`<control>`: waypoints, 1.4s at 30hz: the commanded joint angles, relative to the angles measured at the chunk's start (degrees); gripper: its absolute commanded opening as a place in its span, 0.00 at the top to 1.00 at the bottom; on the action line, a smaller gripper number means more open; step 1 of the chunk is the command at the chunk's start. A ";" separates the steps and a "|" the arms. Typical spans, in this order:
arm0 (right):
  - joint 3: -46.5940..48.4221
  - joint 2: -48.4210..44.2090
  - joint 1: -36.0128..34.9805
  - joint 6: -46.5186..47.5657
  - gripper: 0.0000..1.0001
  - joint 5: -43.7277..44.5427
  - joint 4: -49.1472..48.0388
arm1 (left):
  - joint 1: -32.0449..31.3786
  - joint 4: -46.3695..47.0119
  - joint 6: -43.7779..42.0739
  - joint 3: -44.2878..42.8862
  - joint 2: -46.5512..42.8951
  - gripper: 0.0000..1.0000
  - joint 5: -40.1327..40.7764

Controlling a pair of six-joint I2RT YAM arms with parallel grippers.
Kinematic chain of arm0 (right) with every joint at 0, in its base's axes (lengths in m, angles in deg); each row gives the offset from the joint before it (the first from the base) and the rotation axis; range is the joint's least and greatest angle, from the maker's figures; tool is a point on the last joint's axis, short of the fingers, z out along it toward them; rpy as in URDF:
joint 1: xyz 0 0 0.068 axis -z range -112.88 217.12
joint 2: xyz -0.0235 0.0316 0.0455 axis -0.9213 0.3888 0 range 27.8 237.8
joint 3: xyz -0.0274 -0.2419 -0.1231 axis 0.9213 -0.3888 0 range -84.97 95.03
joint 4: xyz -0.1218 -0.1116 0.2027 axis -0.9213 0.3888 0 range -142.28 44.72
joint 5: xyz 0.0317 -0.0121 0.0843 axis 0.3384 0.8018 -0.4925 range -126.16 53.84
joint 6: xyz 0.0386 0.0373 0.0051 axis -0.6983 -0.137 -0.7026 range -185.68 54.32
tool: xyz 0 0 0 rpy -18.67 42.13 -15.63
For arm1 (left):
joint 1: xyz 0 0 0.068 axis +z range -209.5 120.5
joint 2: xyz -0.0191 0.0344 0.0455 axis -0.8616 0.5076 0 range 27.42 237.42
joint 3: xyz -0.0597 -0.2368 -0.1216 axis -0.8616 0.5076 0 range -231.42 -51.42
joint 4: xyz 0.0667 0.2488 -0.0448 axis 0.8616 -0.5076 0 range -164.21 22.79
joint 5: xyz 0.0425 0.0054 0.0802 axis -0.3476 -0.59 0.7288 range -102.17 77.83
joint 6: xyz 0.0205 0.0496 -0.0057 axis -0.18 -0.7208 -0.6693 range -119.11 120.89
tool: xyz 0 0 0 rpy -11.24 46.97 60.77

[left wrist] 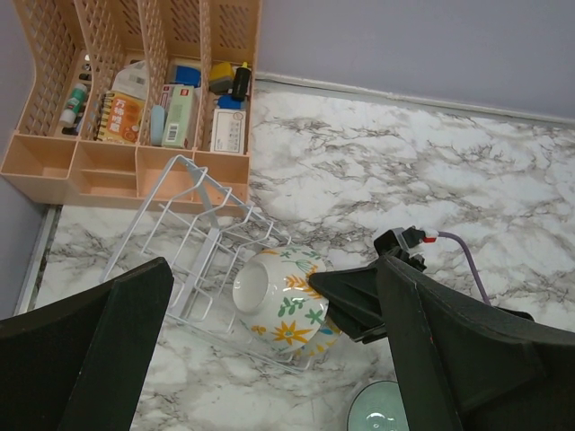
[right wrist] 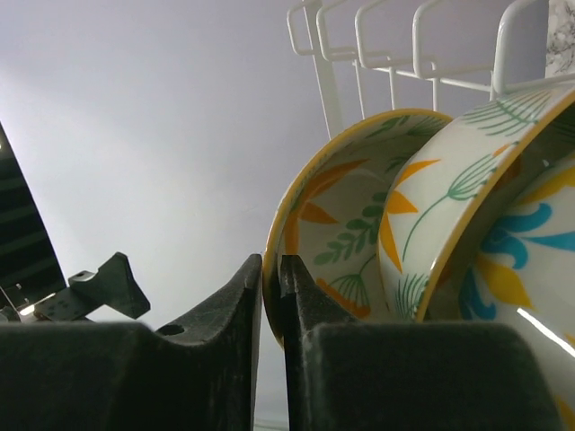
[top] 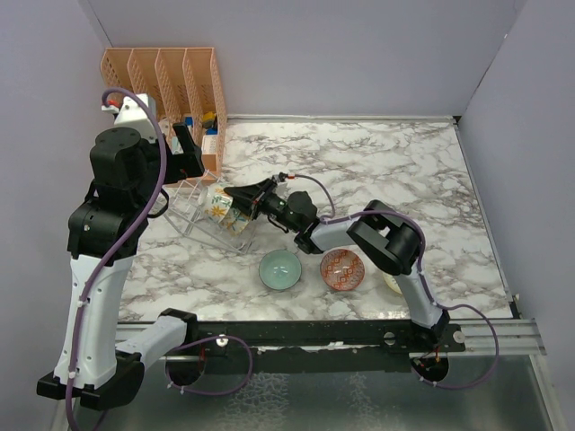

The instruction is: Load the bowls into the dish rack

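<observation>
Right gripper [right wrist: 272, 278], fingers drawn to a thin slit, apparently clasps the rim of a cream floral bowl [right wrist: 334, 224] standing on edge in the white wire dish rack [top: 182, 214]. Left gripper [top: 189, 162] hangs wide open and empty near the orange organizer [top: 166, 76]. A teal bowl [top: 280, 269] and a red-patterned bowl [top: 342, 269] lie side by side on the marble table [top: 386, 171].

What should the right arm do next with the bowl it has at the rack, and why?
Probably open the right jaws a little, then back off. They look pinched on the rim of the cream floral bowl, which stands on edge among the wires of the dish rack, against a second floral bowl, so it seems placed.
</observation>
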 commanded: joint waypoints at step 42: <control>-13.27 -19.94 3.64 7.75 0.51 -1.61 14.67 | -0.37 0.18 0.39 0.71 -0.12 0.01 0.64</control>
